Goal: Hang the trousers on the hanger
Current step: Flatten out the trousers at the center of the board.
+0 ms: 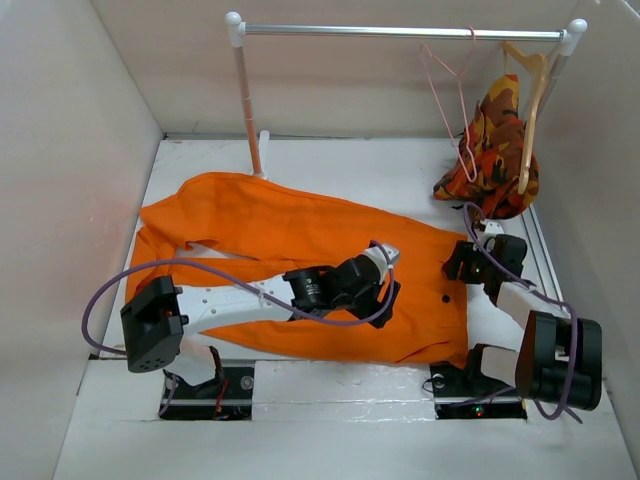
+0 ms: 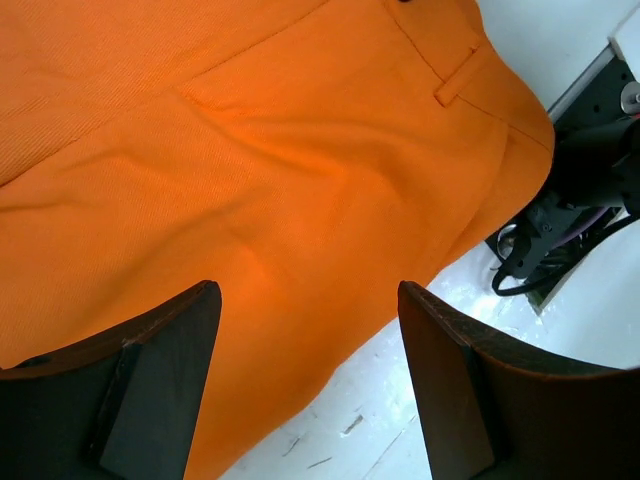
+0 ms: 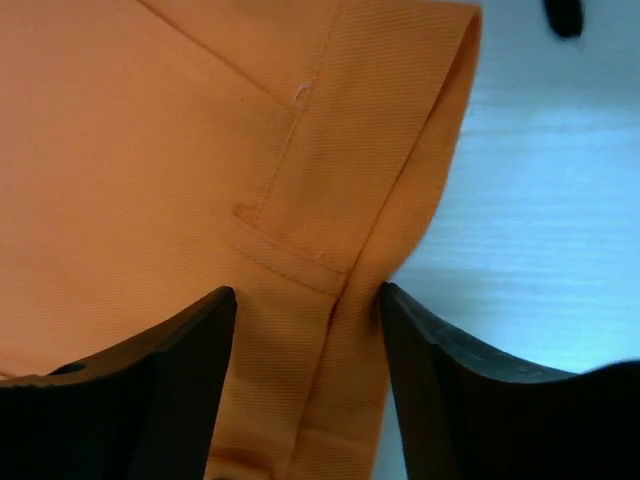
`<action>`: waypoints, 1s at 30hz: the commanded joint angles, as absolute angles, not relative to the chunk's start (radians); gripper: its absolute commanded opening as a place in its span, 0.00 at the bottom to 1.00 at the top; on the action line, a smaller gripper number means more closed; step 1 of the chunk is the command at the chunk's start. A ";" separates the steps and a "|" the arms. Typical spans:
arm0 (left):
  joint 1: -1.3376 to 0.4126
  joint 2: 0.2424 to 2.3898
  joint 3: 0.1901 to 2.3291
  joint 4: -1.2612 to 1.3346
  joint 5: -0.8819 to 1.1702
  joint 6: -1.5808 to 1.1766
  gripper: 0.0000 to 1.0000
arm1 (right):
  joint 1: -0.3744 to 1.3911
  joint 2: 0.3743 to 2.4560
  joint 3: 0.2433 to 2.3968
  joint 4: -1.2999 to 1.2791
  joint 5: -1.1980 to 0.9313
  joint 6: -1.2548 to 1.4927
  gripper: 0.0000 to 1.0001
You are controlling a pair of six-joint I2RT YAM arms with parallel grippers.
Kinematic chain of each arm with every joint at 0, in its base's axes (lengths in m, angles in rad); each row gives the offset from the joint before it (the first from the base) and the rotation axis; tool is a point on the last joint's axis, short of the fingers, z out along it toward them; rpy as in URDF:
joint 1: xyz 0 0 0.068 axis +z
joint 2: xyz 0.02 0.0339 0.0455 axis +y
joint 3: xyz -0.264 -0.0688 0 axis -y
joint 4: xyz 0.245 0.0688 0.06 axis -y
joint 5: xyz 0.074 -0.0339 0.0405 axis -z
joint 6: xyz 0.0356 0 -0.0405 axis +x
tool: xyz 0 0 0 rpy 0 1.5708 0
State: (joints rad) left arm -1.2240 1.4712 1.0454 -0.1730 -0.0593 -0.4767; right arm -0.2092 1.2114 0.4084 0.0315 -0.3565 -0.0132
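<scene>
Grasp step: L gripper (image 2: pixel 310 300) and R gripper (image 3: pixel 305 300), jaws apart, are over trousers (image 1: pixel 270 225) waist, near right; next must pinch waistband, then go to hanger (image 1: pixel 450 100) at far right.

We log this as a robotics lab test cell, not a home. Evidence: the left arm (image 1: pixel 230 300) and right arm (image 1: pixel 530 310) are bolted to black base plates (image 1: pixel 235 387) at the near edge of a white table (image 1: pixel 350 390). Plain white panels (image 1: pixel 70 150) box the table in on three sides. A small clothes rail (image 1: pixel 400 31) of metal tube with white plastic joints stands on the tabletop. Loose purple cables (image 1: pixel 96 293) loop off each arm.
</scene>
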 commanded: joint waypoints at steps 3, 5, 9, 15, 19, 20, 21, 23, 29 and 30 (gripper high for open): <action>-1.223 1.424 0.993 -0.127 -0.047 -0.450 0.67 | -0.212 1.161 0.316 0.164 -0.419 0.103 0.40; -1.223 1.404 0.982 -0.133 -0.063 -0.442 0.67 | -0.224 1.124 0.327 0.152 -0.402 0.115 0.19; -1.223 1.387 0.968 -0.140 -0.066 -0.428 0.67 | -0.282 1.117 0.431 0.059 -0.394 0.081 0.01; -1.223 1.378 0.953 -0.146 -0.051 -0.422 0.67 | -0.397 1.115 0.656 -0.216 -0.203 -0.050 0.01; -1.223 1.364 0.936 -0.152 -0.046 -0.417 0.68 | -0.434 1.263 0.857 -0.311 -0.111 -0.142 0.05; -1.223 1.364 0.933 -0.156 -0.045 -0.417 0.68 | -0.434 1.316 0.932 -0.302 -0.098 -0.162 0.28; -1.223 1.364 0.933 -0.160 -0.044 -0.417 0.68 | -0.434 1.316 0.933 -0.302 -0.098 -0.163 0.28; -1.223 1.367 0.936 -0.172 -0.057 -0.420 0.68 | -0.434 1.374 0.981 -0.322 -0.068 -0.169 0.57; -1.137 1.330 0.983 -0.274 -0.228 -0.515 0.68 | -0.434 1.203 0.901 -0.337 -0.176 -0.149 0.67; -1.102 1.321 0.989 -0.294 -0.238 -0.538 0.67 | -0.419 1.156 0.840 -0.341 -0.198 -0.140 0.66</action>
